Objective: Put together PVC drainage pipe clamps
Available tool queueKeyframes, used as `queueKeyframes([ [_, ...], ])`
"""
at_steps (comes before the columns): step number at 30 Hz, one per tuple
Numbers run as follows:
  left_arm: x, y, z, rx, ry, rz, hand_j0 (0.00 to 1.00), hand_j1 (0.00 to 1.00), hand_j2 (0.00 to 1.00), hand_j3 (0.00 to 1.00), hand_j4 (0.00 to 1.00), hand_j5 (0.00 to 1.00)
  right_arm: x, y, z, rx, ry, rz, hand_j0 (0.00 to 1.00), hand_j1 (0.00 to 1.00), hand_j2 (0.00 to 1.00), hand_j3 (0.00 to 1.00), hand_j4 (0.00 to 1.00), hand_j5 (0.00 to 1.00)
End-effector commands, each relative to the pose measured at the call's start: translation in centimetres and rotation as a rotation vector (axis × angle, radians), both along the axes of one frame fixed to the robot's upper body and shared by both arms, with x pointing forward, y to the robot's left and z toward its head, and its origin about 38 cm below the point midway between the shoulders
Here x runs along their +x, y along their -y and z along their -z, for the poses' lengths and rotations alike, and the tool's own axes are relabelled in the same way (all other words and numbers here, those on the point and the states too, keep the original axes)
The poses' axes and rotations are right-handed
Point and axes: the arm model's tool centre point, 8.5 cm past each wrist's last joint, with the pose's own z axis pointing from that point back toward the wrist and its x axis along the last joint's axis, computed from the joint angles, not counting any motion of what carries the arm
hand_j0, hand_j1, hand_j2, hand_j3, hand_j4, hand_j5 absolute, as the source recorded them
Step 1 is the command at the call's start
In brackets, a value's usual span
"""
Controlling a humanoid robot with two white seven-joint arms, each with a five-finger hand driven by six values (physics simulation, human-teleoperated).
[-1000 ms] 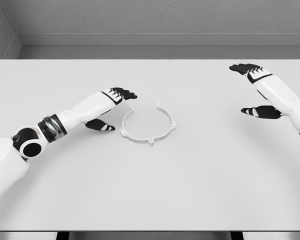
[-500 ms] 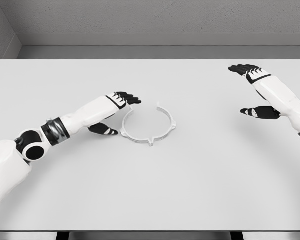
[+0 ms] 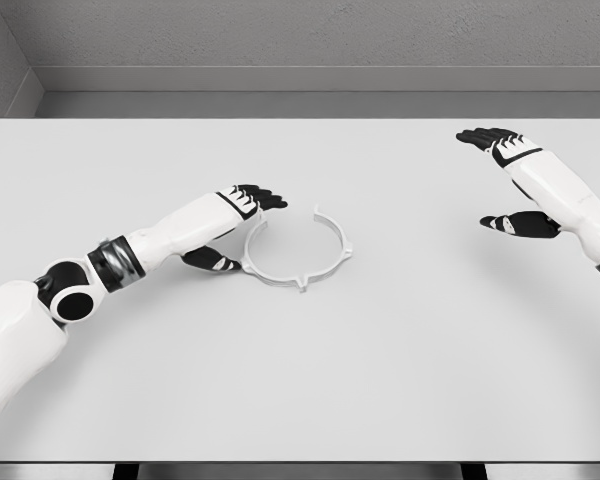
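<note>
Plain white table (image 3: 280,390), nothing much going on up close. Left hand (image 3: 235,225) reaching in from 8 o'clock, fingers spread wide, thumb (image 3: 212,261) low near the tabletop, gripping nothing, parked just beside the clamp's 9 o'clock edge. Clamp (image 3: 298,250) lying flat about mid-table, a thin white ring with a gap at its 11 o'clock side. Right hand (image 3: 505,180) well apart at the clamp's 2 o'clock, also wide open and empty.

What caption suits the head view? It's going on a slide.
Left hand open beside the white clamp ring on the table; right hand open, far right.
</note>
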Motion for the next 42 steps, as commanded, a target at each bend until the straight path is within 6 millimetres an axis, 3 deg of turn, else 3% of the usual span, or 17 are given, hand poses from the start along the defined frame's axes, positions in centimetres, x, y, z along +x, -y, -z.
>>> queueKeyframes([
  [1,0.0,0.0,-0.1,-0.008,-0.002,-0.002,1.0,1.0,1.0,1.0,1.0,1.0,0.0,0.1,0.0,0.009,-0.001,0.001,1.0,1.0,1.0,1.0,1.0,1.0],
  [18,-0.1,1.7,0.1,-0.04,-0.007,0.015,1.0,1.0,1.0,1.0,1.0,1.0,0.1,0.1,0.0,0.008,-0.002,0.002,1.0,1.0,1.0,1.0,1.0,1.0],
  [42,0.1,2.4,0.1,-0.068,-0.011,0.016,1.0,1.0,1.0,1.0,1.0,1.0,0.1,0.1,0.0,0.008,-0.002,0.002,1.0,1.0,1.0,1.0,1.0,1.0],
])
